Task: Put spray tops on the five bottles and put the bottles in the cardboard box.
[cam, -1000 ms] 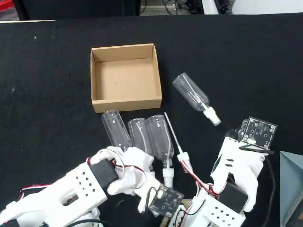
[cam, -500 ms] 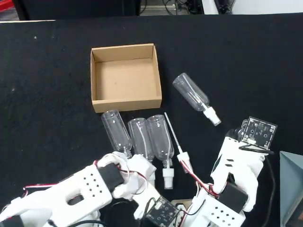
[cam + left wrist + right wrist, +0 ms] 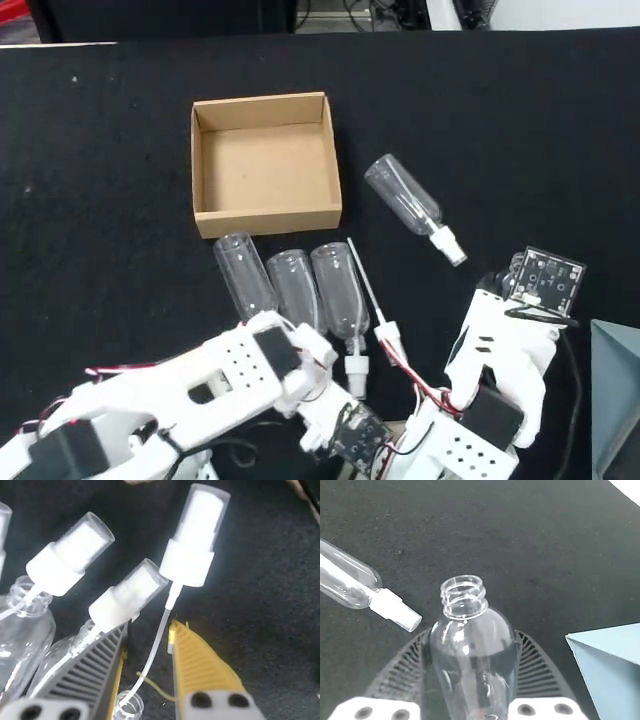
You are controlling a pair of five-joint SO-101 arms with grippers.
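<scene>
Left arm's come down over the necks of the three bottles (image 3: 297, 290) since a second ago. The left gripper (image 3: 148, 627) has its jaws apart with one spray top (image 3: 192, 540)'s thin tube running between them, and nothing's pinched yet. The head sits out past the fingertips, long axis roughly along the jaws. The right gripper (image 3: 472, 637) is clamped on an uncapped bottle (image 3: 470, 605), neck pointing away from it. Left looks nearer that top, I reckon.
</scene>
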